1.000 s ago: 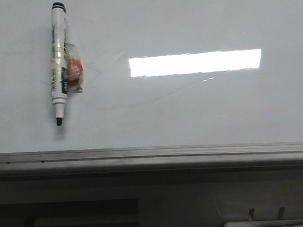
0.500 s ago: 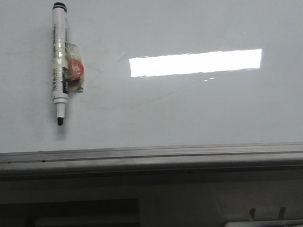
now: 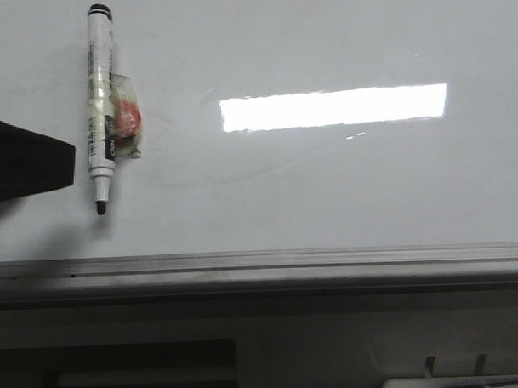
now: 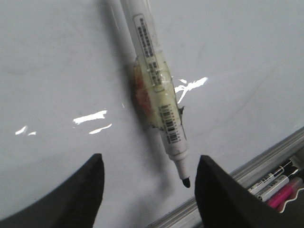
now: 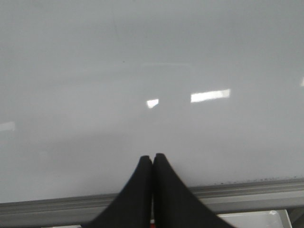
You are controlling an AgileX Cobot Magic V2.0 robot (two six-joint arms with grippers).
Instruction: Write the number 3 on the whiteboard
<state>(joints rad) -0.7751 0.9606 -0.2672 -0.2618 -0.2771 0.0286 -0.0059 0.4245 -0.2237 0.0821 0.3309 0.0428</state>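
Note:
The whiteboard (image 3: pixel 344 182) fills the front view, glossy with a bright rectangular reflection, and no number 3 shows on it. A white marker (image 3: pixel 100 106) with a black tip hangs upright on the board at the upper left, a red-and-clear taped piece (image 3: pixel 125 118) at its side. My left gripper (image 4: pixel 148 166) is open, its fingers (image 4: pixel 90 180) either side of the marker's tip (image 4: pixel 185 181) without touching; its dark finger (image 3: pixel 28 164) shows in the front view just left of the marker. My right gripper (image 5: pixel 152 157) is shut and empty, facing bare board (image 5: pixel 152 71).
A grey metal edge rail (image 3: pixel 261 266) runs under the board, with a dark tray (image 3: pixel 146 368) below it. Spare markers, black and pink (image 4: pixel 278 183), lie in the tray near the left gripper.
My left gripper's dark finger has come into the front view from the left edge, beside the marker. The marker and board have not moved.

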